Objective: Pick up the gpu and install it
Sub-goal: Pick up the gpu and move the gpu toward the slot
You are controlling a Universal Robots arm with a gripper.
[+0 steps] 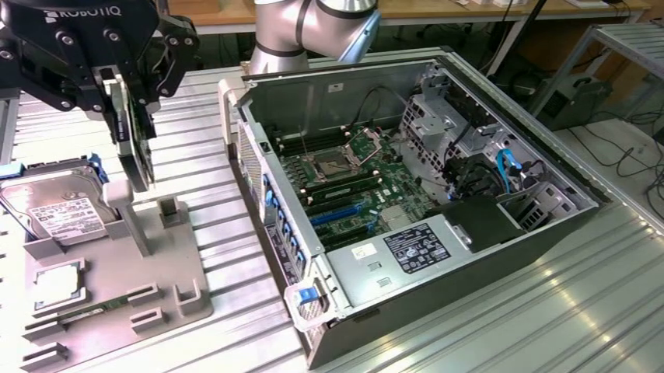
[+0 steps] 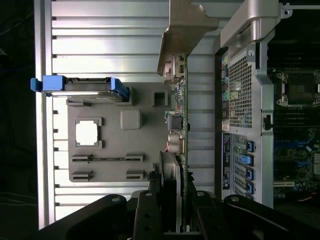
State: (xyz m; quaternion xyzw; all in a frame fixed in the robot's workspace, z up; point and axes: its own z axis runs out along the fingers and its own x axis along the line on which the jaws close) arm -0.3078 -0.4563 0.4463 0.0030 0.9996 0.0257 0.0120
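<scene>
The gpu (image 1: 134, 151) is a thin black card hanging edge-down at the exterior view's left, just above the grey holder tray (image 1: 155, 272). My gripper (image 1: 124, 87) is shut on its upper edge, one black finger on each face. In the wrist view the gpu (image 2: 181, 130) appears edge-on, with its silver bracket (image 2: 184, 30) at the far end. Beneath it lie the holder tray (image 2: 112, 165) and the ribbed table, and my gripper (image 2: 172, 202) clamps the card's near end. The open computer case (image 1: 343, 93) lies on its side at the exterior view's right of the card.
A silver hard drive (image 1: 54, 208) in a blue carrier stands on the tray's left part. A square processor (image 1: 57, 284) and a slim memory stick (image 1: 85, 315) sit nearer the front. The case's motherboard (image 1: 347, 190) faces up. The arm's base (image 1: 306, 35) stands behind the case.
</scene>
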